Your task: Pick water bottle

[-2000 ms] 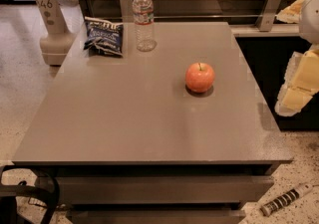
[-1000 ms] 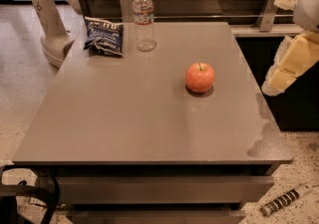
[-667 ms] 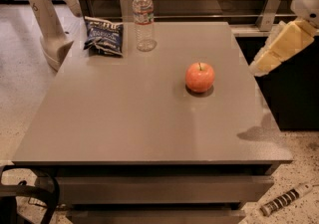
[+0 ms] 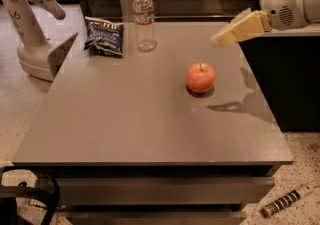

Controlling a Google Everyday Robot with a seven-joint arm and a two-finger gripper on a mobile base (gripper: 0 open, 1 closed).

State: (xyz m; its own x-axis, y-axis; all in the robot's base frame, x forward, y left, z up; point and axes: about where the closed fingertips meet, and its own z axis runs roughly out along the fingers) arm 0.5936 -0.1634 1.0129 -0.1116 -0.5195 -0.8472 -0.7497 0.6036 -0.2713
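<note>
The apple point(image 4: 200, 77) sits on the bench point(image 4: 125, 129). Behind and right of the apple, the gripper point(image 4: 220, 39) hangs above the bench, fully open. Farther back, left of the apple, the bottle point(image 4: 144, 19) stands upright beside a bag point(image 4: 104, 35).

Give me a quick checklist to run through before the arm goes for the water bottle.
1. Water bottle upright, cap on, at the far edge of the table: ok.
2. Pincer hangs above the table's far right part in the picture, apart from the bottle: ok.
3. Apple lies nearer the camera than the line from pincer to bottle, so the way looks free: ok.
4. Chip bag beside the bottle, small gap between them: ok.
5. Grey post behind the bottle, touching or not: cannot tell.
</note>
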